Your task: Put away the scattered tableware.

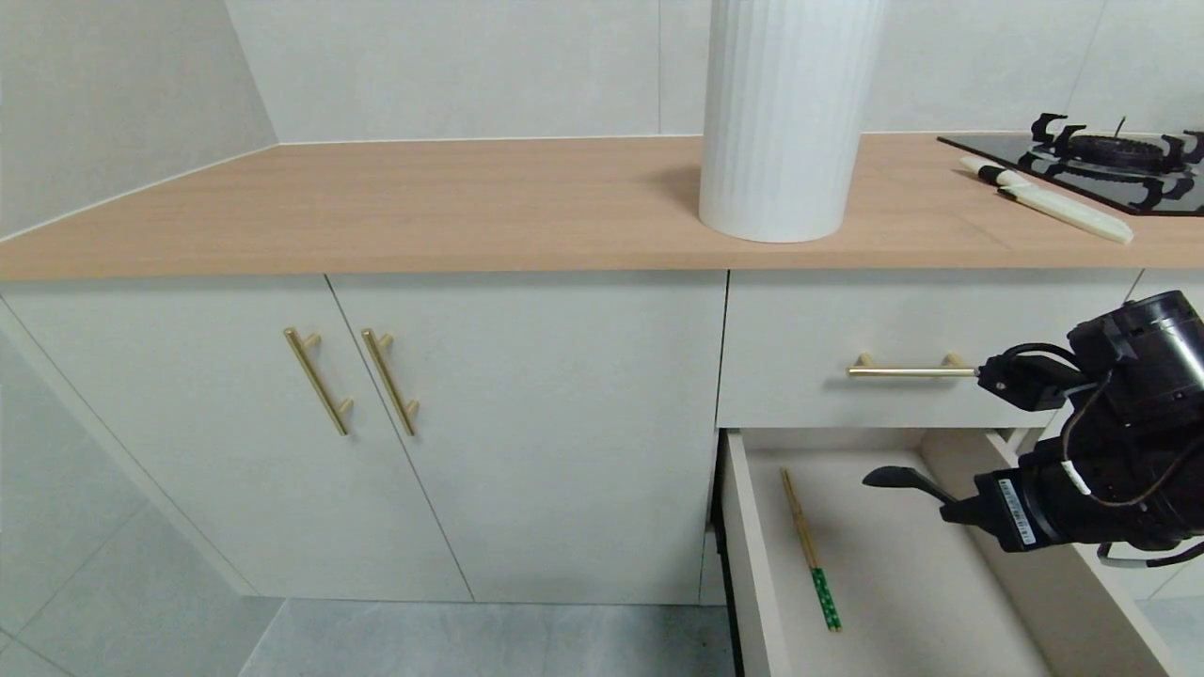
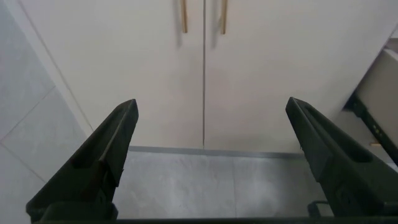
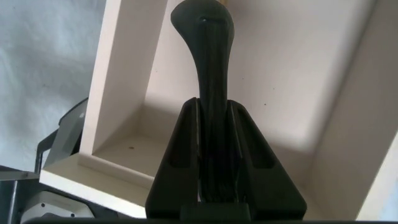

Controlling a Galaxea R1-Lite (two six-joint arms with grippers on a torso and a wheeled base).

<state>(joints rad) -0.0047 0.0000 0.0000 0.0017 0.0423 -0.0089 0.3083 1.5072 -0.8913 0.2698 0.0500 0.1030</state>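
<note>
The right gripper, pinched tight on the handle of a black spoon, holds it bowl-first over the open drawer, apparently to lay it beside the chopsticks inside; a white knife waits on the desk. The left gripper hangs spread and empty before the cupboard doors

No text can be read; the barcode sticker is too small to make out

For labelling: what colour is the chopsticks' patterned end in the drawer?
The chopsticks end green with light specks; best in head view.
</note>
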